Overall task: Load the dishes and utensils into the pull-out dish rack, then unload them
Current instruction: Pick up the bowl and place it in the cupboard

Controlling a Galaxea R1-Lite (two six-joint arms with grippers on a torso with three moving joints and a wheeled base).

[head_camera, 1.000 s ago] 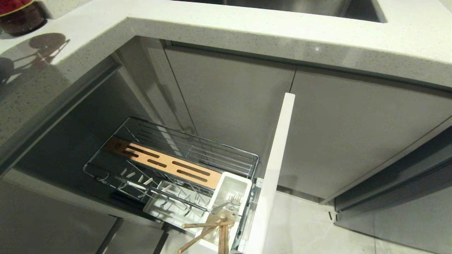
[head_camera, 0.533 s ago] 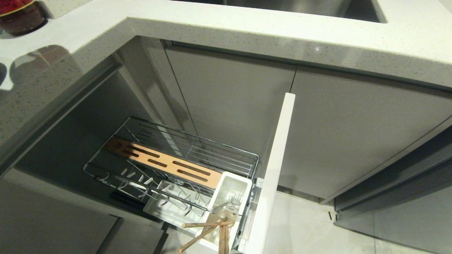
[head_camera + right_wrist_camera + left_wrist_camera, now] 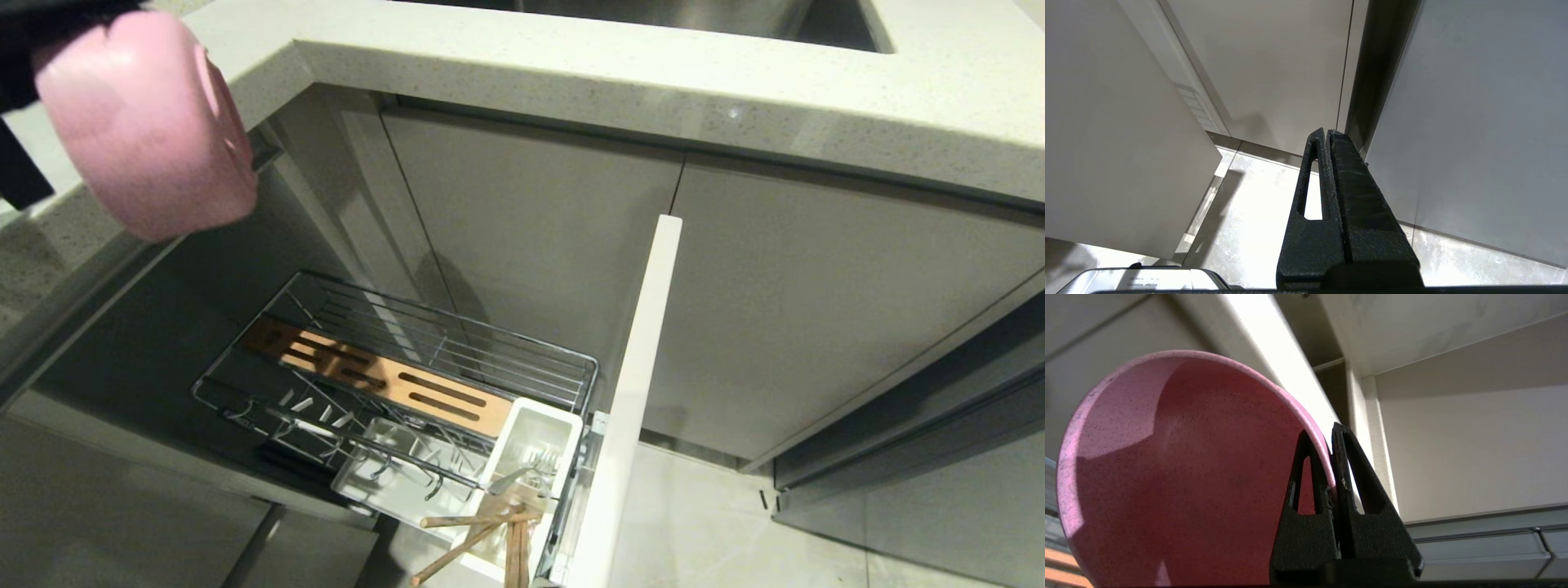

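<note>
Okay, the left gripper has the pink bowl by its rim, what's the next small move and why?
Probably carry the deep pink bowl down toward the chrome wire pull-out rack: the left gripper pinches its rim high beside the countertop, and the rack's prongs look free.

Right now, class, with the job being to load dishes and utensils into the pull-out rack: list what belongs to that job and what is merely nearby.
Job:
- pink bowl, pinched at its rim by the left gripper
- pull-out dish rack
- chopsticks and fork in the white utensil cup

Nearby:
- countertop
- sink
- cabinet doors
- right gripper, parked by the floor
</note>
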